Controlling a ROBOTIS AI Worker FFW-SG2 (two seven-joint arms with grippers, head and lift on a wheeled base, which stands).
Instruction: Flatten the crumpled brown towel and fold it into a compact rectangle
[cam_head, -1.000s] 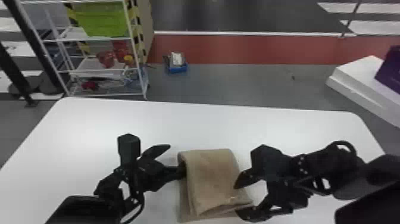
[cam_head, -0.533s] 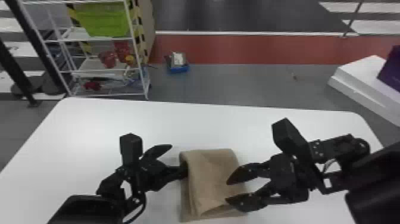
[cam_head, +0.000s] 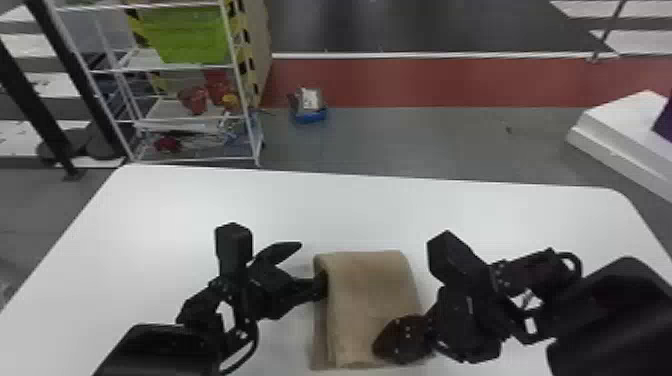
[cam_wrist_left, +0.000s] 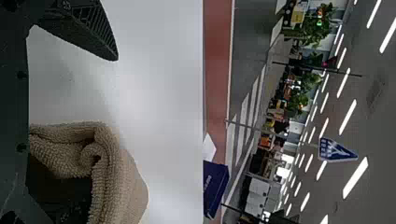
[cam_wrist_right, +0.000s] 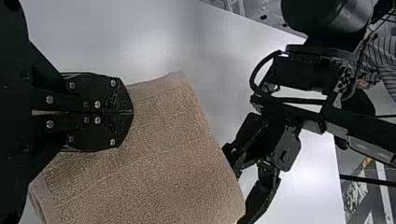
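My left gripper (cam_head: 309, 265) stands open at the towel's left side, one finger tucked into the fold and the other raised clear of it. The brown towel (cam_head: 370, 285) lies as a folded stack with a rounded left edge. Over its near right part is my right gripper (cam_head: 384, 345), fingers pressed together. In the left wrist view the looped towel edge (cam_wrist_left: 109, 172) wraps a finger of the left gripper (cam_wrist_left: 102, 119). In the right wrist view the right gripper (cam_wrist_right: 132, 112) is shut above the towel's flat surface (cam_wrist_right: 159, 163); whether it touches the cloth I cannot tell.
The white table (cam_head: 350, 215) extends beyond the towel. Past its far edge stand a wire shelf (cam_head: 245, 115) with a green bin (cam_head: 187, 35) and, on the floor, a blue box (cam_head: 310, 116). A white platform (cam_head: 620, 125) stands at the right.
The right gripper has gone from open to shut and its wrist has turned; it has moved in over the towel's near right corner. The left gripper and towel stay nearly the same.
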